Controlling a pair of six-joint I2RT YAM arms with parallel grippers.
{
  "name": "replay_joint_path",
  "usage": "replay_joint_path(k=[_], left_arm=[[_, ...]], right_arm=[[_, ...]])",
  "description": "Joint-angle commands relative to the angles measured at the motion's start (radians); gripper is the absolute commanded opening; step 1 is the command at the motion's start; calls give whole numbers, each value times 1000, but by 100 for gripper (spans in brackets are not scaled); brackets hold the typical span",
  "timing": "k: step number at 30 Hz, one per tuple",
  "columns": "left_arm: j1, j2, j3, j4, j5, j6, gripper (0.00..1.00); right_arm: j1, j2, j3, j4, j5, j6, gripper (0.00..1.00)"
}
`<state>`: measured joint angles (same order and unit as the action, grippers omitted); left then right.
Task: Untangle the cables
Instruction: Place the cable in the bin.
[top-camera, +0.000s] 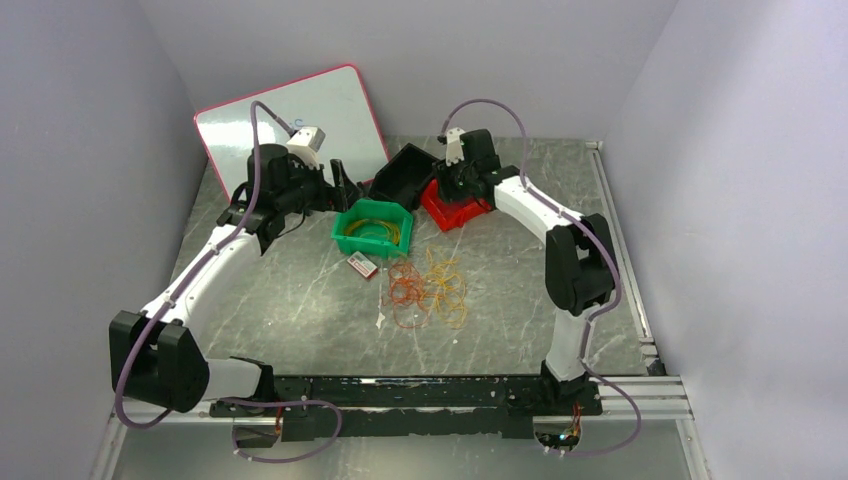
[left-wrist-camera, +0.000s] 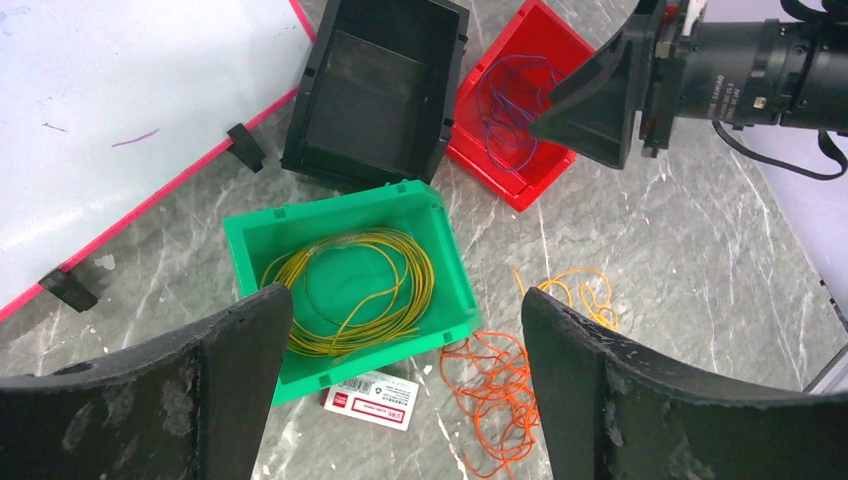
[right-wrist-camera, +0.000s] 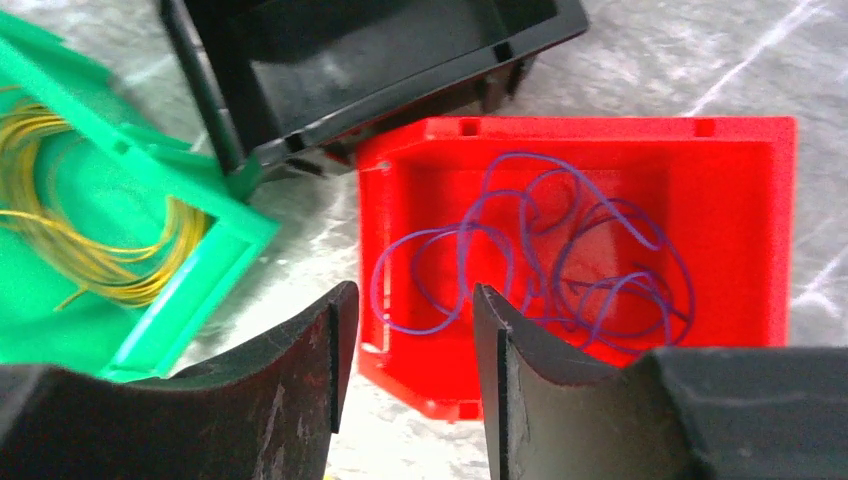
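Observation:
A tangle of orange and yellow-orange cables lies loose on the table's middle; it also shows in the left wrist view. Yellow cables lie coiled in the green bin, seen from above too. Purple cables lie in the red bin. My left gripper is open and empty, high above the green bin's front edge. My right gripper is open and empty, just above the red bin's near-left rim.
An empty black bin stands between the green and red bins. A white board with a pink rim leans at the back left. A small red-and-white label card lies in front of the green bin.

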<state>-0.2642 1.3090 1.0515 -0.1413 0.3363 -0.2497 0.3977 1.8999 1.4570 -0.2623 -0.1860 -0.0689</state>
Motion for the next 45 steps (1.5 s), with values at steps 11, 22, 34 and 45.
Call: replay_joint_path(k=[11, 22, 34, 45], left_arm=[[10, 16, 12, 10, 30, 13, 88], [10, 22, 15, 9, 28, 13, 87], [10, 27, 17, 4, 29, 15, 86], [11, 32, 22, -2, 24, 13, 85]], right_arm=[[-4, 163, 183, -159, 67, -78, 42], [-5, 203, 233, -194, 88, -67, 14], [-7, 142, 101, 64, 328, -244, 0], [-6, 200, 101, 94, 337, -343, 0]])
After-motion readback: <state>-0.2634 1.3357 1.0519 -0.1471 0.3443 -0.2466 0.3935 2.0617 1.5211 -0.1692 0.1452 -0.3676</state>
